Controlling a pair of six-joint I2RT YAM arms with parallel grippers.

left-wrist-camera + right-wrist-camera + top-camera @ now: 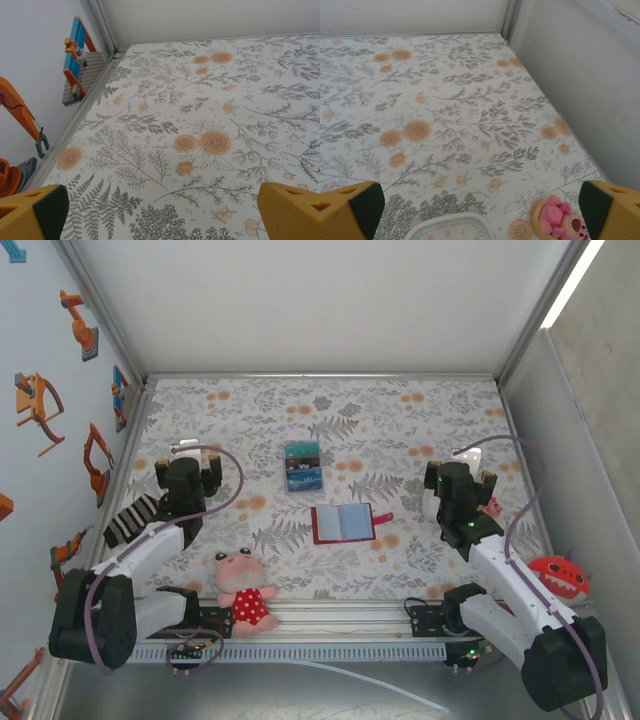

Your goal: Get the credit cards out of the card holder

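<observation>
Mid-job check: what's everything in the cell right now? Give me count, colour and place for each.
card holder: 1, red, lying open at centre
credit cards: small pile, number unclear, teal and blue, on the table just beyond the card holder
plush toy: 1, pink with red dotted dress, near edge, left of centre
striped item: 1, black and white, left edge
monster toy: 1, red, right edge
bear figure: 1, pink, right side of the table
dial item: 1, white with orange numerals, beside the bear figure
wall stickers: several, orange and blue, at left
left pincer: 1, yellow, open, over bare table at left
right pincer: 1, yellow, open, over the table at right
</observation>
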